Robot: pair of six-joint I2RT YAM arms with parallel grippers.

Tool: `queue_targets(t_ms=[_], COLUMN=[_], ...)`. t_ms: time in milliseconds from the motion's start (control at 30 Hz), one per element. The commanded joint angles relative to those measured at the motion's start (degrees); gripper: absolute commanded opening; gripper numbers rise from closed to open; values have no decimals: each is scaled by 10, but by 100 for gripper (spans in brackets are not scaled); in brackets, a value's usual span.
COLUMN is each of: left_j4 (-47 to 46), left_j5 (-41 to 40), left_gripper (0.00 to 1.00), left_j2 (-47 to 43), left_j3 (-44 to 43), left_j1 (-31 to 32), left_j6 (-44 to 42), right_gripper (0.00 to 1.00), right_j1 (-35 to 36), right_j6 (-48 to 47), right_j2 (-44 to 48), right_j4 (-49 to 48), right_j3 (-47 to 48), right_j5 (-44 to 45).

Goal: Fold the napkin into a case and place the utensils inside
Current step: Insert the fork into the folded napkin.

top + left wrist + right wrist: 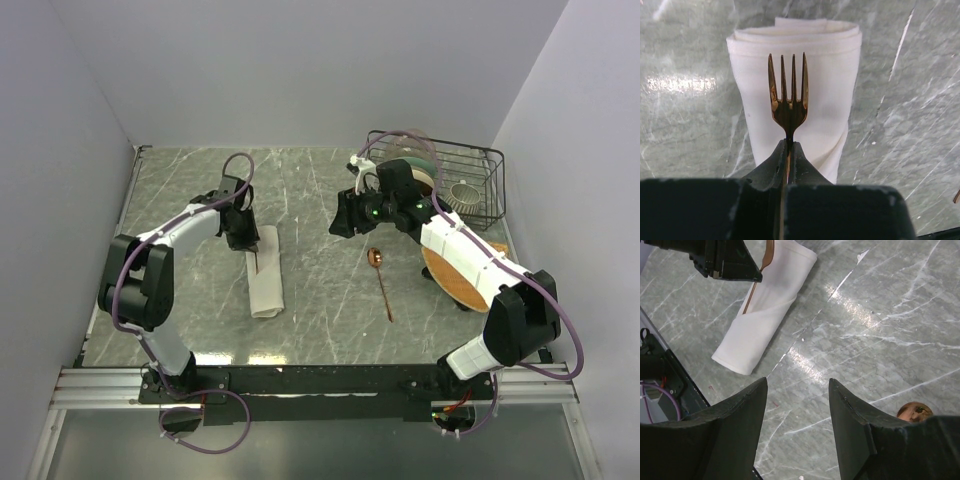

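Looking at the overhead view, your left gripper (243, 228) sits left of centre over the folded napkin (266, 282), and the spoon (380, 280) lies alone mid-frame. Left wrist cam: jaws clamped tight on the fork (788, 95) handle, tines over the cloth. I'd keep it centred and low going into the fold. Right wrist cam: right gripper (797, 390) hangs roughly half open, holding nothing.
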State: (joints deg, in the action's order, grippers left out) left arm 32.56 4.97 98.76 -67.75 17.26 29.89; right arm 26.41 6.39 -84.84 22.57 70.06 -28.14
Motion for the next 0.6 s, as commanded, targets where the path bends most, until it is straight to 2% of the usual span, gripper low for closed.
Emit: queue_targets(t_ms=[0,267,367,500,567], left_j4=[13,12,13,25,35], left_j5=[11,7,7,3,-6], left_gripper=[1,1,4,26,31], left_j2=[-25,-23,-22,-25,-35], left_j3=[16,31,30,10,-12], left_j1=[2,3,4,3,2], left_j6=[15,11,12,11,6], right_gripper=[60,61,61,65,65], right_j1=[-4,-4,-4,-5,-5], right_j6=[-9,-14,-16,-29,-38], right_j2=[29,30,28,28,27], right_j4=[-7,-5,-2,19,36], right_j3=[-1,-2,-1,2,2], right_j5=[-6,-5,-3,14,37])
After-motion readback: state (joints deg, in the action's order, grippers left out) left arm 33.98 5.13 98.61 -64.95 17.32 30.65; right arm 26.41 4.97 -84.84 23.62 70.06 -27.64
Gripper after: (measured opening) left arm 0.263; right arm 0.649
